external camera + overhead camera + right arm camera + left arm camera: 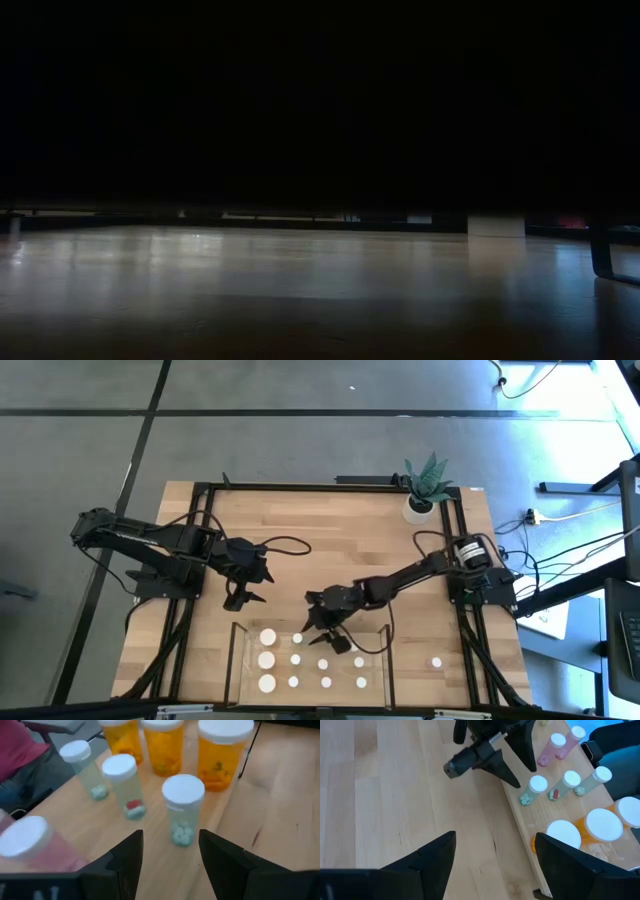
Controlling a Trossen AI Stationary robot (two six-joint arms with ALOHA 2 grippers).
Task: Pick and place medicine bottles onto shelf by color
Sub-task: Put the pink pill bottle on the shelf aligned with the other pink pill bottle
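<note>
The shelf (343, 672) lies at the table's near edge and carries several white-capped medicine bottles in rows. They include three wide amber ones (162, 745), clear greenish ones (125, 785) and a pink one (30, 845). My right gripper (170, 840) hangs open over the shelf's far edge. Its fingertips stand on either side of the nearest greenish bottle (182, 810), just short of it, and do not touch it. That bottle (538, 784) stands upright on its base. My left gripper (492, 850) hovers open above bare table beyond the shelf's far left corner.
One more white-capped bottle (436, 661) stands alone on the table to the right of the shelf. A potted plant (420, 505) sits at the far right corner. Bare wood lies between the arms. A person's red sleeve (20, 750) shows beyond the near edge.
</note>
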